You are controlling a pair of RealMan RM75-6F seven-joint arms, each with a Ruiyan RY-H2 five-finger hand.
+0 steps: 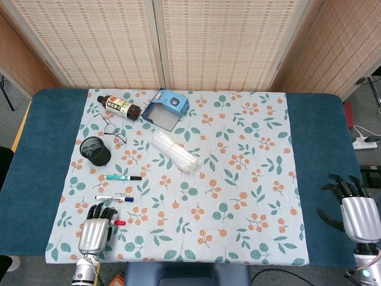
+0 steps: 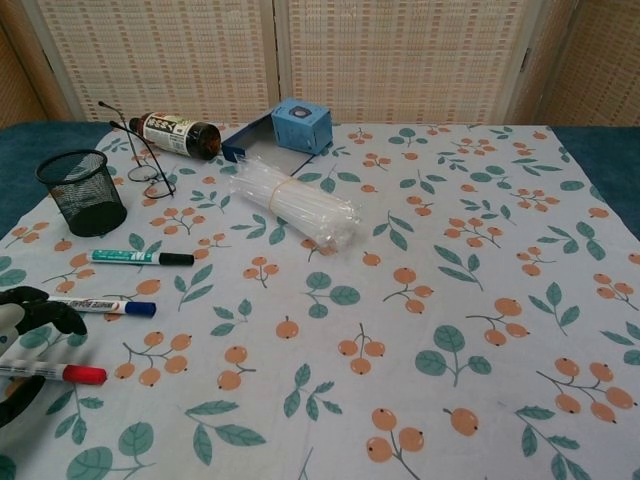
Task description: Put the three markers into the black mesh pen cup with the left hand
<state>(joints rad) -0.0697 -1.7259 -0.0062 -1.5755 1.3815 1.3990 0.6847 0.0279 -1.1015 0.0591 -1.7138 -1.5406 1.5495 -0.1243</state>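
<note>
Table (image 1: pixel 36 149) is covered in dark teal fabric, with a pale cloth (image 1: pixel 238 179) printed with orange berries and green leaves laid over the middle; backdrop is woven reed-pattern screen panels (image 1: pixel 208 42) in light frames.

Left hand (image 1: pixel 94 229) sits over the near-left part of the cloth, silver back, black fingers spread over the red-capped marker (image 2: pixel 60 372); the chest view shows fingers either side of the barrel, can't tell whether it's gripped. Right hand (image 1: pixel 356 211) is at the near-right edge over the teal, fingers apart, holding nothing.

Blue-capped marker (image 2: pixel 100 305) lies just beyond the red one; green-barrelled, black-capped marker (image 2: pixel 140 258) lies further back; all three flat on the cloth, roughly parallel. Black mesh pen cup (image 2: pixel 82 192) stands upright at far left, round, open wire weave.

Behind: brown bottle (image 2: pixel 180 135) on its side; thin wire glasses (image 2: pixel 145 160); blue cardboard box (image 2: pixel 295 125) with flap open; clear bundle of straws (image 2: pixel 295 205) banded in the middle.
</note>
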